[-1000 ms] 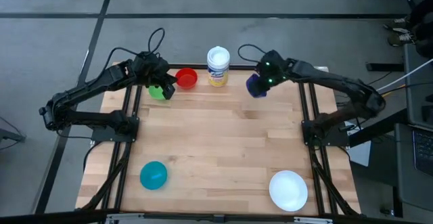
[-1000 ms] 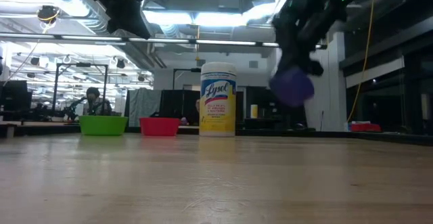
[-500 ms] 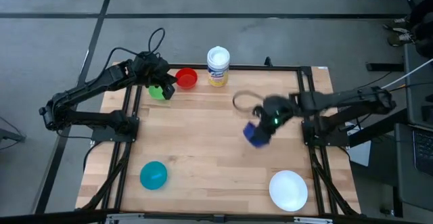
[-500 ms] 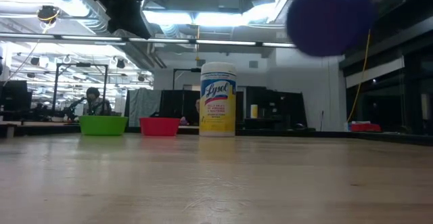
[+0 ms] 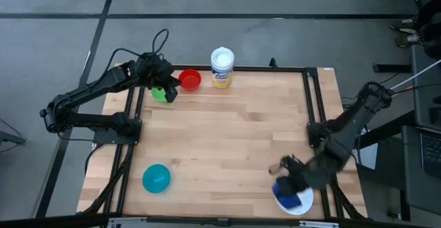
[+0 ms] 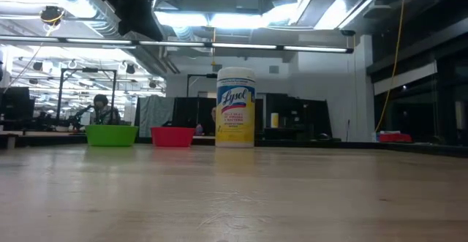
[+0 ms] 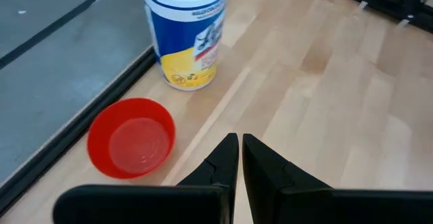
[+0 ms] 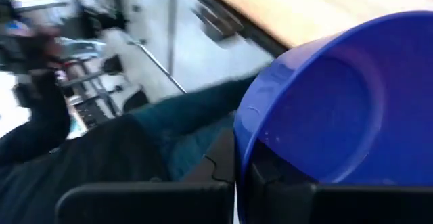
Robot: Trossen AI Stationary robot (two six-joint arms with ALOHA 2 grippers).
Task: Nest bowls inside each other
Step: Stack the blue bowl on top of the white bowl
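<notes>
Your dark blue bowl [image 5: 290,193] is up at the near right corner of the table [image 5: 227,138], right over the white bowl [image 5: 303,202]. Your right gripper [image 5: 288,187] is pinched tight on the rim of the dark blue bowl. In the right wrist view the bowl fills the space by the fingers [image 8: 260,176] and tips to one side. It does not sit inside the white bowl but hangs well above it.

The cyan bowl [image 5: 156,178] sits alone at the near left of the table, well apart from the others.

At the far left, the green bowl [image 5: 161,94] and the red bowl [image 5: 189,80] sit near each other on the wood. Your left gripper [image 5: 167,88] hangs over the green bowl, and its two fingers [image 7: 226,160] are pressed almost together with nothing between them. The red bowl is just beside it.

A white tub with a yellow label [image 5: 222,67] stands upright at the far edge, just to the right of the red bowl. From the low view, the green bowl, red bowl and tub stand in a row.

The middle of the table has only bare wood. A person [image 6: 103,110] sits far off in the room behind.
</notes>
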